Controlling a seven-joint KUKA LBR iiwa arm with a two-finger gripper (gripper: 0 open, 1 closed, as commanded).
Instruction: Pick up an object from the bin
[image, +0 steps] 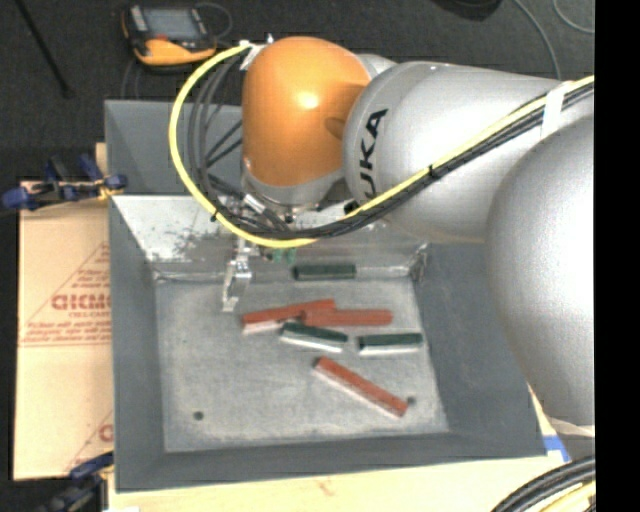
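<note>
Over the back left part of the grey bin (135, 350), the gripper (236, 288) is hanging low, largely hidden under the arm's orange cover (300, 110); I cannot tell whether it is spread or pressed together. Black letters reading KUKA are showing on the silver arm (450, 130). Just beside the gripper, a red bar (288, 316) is lying in a loose cluster of red and green bars (350, 332). A dark green bar (323, 270) is lying near the back wall.
</note>
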